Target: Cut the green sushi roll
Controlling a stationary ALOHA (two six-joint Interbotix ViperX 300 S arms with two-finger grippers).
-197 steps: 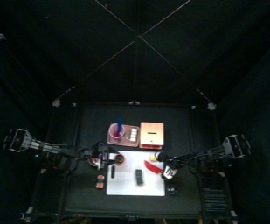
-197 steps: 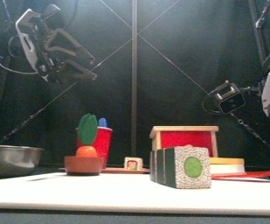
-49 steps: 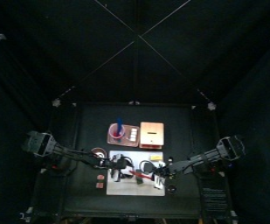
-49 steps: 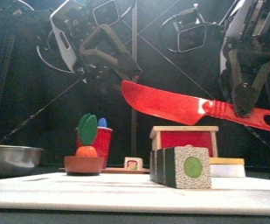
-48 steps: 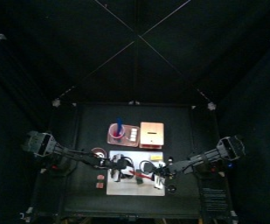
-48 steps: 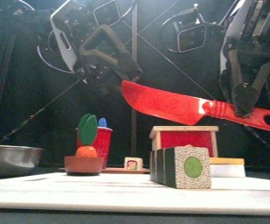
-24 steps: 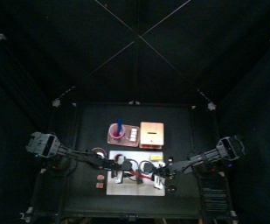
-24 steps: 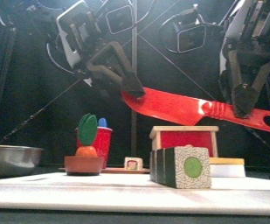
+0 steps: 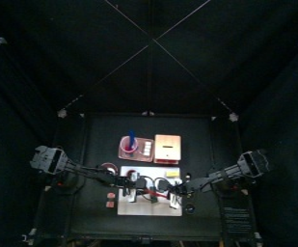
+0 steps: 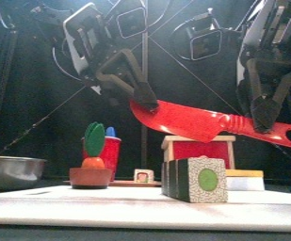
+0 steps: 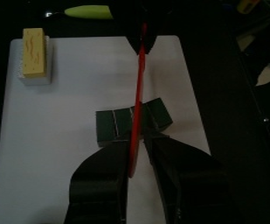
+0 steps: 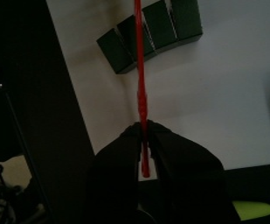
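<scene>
The green sushi roll [image 10: 201,179] lies on the white board [image 10: 59,209], a stubby dark green piece with a pale green end. A red knife [image 10: 192,120] hangs above it, sloping down to the right. My left gripper [image 10: 145,97] is shut on the blade's tip end. My right gripper [image 10: 264,120] is shut on the handle. In the left wrist view the blade [image 11: 137,96] runs edge-on between the left gripper [image 11: 135,144] jaws, straight over the roll [image 11: 158,118]. The right wrist view shows the same blade [image 12: 138,70] leaving the right gripper [image 12: 143,131] toward the roll [image 12: 172,26].
Behind the board stand a red cup [image 10: 108,151] with a blue stick, a brown bowl [image 10: 89,176] with green pieces, a metal bowl [image 10: 9,169] at far left and a red wooden box [image 10: 198,146]. A yellow block [image 11: 34,42] lies on the board's corner.
The left gripper came down onto the blade's tip end and its jaws narrowed around it. The knife rose off the board. The right gripper kept its hold on the handle.
</scene>
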